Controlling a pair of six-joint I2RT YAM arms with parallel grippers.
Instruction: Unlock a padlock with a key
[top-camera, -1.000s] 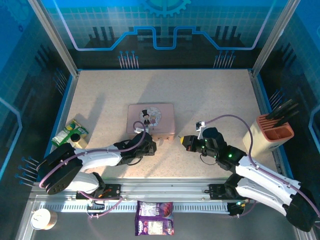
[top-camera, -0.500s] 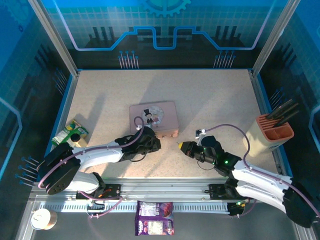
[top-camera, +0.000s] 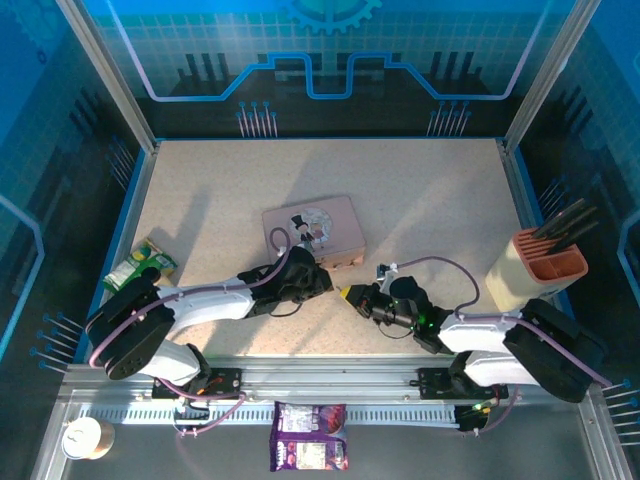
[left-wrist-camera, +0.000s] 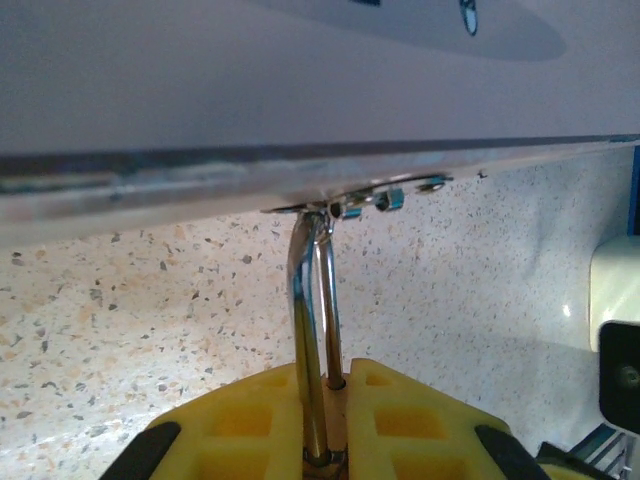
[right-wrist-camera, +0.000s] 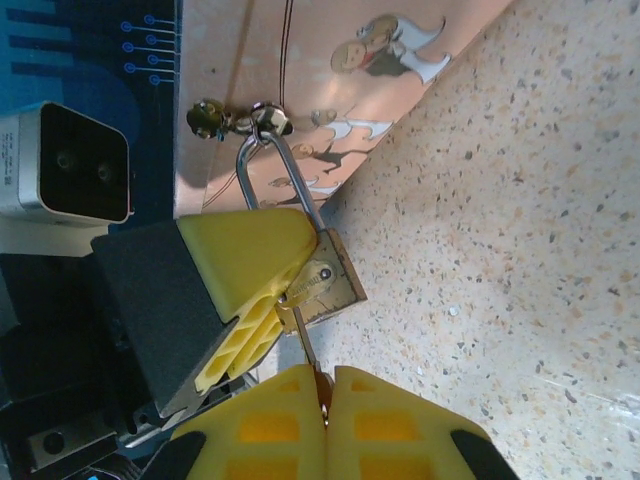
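Above the speckled surface (top-camera: 200, 200) the padlock (right-wrist-camera: 328, 283) is gripped by the left jaws; the key (right-wrist-camera: 309, 348), pinched by the right jaws, is at the padlock's base, not yet inserted.

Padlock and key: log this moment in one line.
left gripper: shut on small brass padlock | right gripper: shut on thin silver key | key tip at padlock base | shackle hooked on pink tin
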